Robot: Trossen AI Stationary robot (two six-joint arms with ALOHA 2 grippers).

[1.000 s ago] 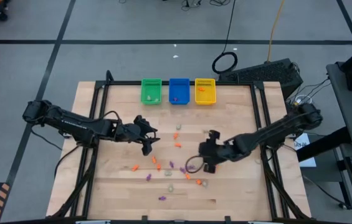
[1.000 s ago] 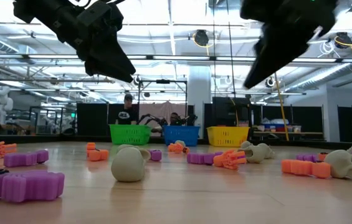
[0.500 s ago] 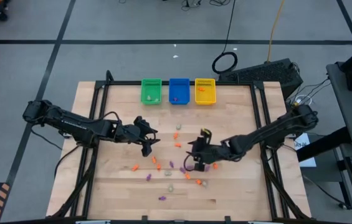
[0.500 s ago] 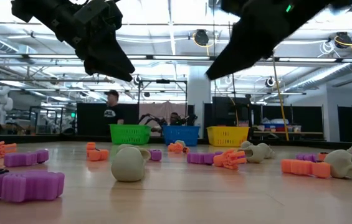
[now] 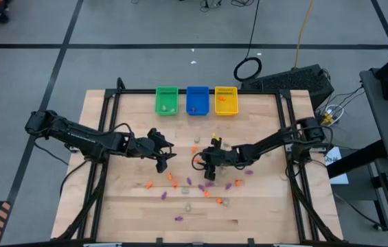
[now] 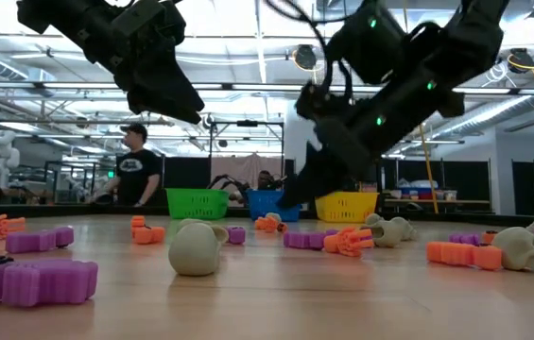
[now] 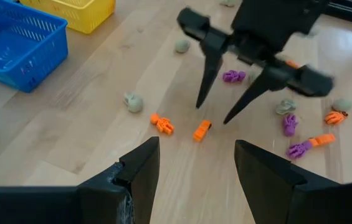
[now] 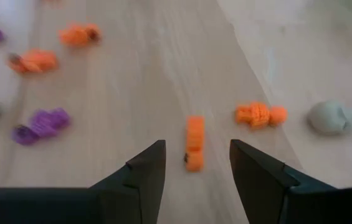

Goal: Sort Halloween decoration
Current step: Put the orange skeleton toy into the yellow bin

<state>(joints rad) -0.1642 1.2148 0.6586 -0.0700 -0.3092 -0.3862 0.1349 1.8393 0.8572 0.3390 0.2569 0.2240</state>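
The Halloween decoration is a scatter of tiny orange, purple and beige trinkets lying on the wooden table's middle. My right gripper is open and hangs low over a small orange bar trinket, which lies on the table just ahead of its fingers. In the left wrist view the same open right gripper stands above that bar. An orange figure and a beige skull lie beside it. My left gripper is open and hovers above the table, left of the scatter.
Green, blue and yellow bins stand in a row at the table's far edge. Purple and orange trinkets lie around the right gripper. A person stands in the room behind the table.
My right gripper has swung toward the table's left and a little toward the far edge, coming down close above the trinkets at the table's middle. My left arm has kept still. No trinket has moved.
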